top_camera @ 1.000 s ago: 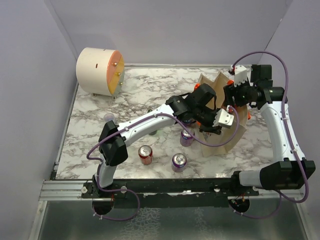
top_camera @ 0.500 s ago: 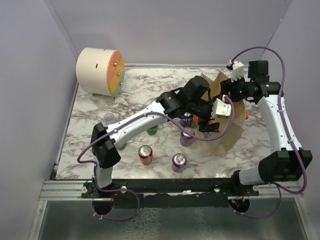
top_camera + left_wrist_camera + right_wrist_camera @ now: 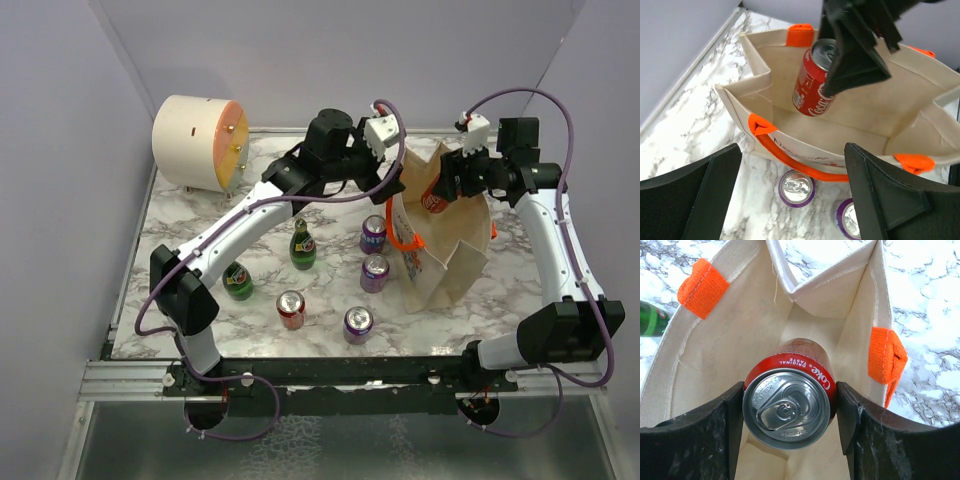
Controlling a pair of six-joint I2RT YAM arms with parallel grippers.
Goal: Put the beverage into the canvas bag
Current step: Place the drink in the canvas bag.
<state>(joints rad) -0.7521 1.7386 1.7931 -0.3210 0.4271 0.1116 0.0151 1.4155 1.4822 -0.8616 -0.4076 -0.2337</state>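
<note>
right gripper (image 3: pixel 790 407) hugs the red Coke can (image 3: pixel 812 80), tipped, at the open mouth of the canvas bag (image 3: pixel 450 262) | left gripper (image 3: pixel 792 150) is wide and empty (near the bag) | next: we should go low, then let go gently

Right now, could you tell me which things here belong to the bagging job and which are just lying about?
Job in hand: red cola can, gripped by the right hand; canvas bag.

Lying about: three purple cans; loose red can; two green bottles; cream drum.
</note>
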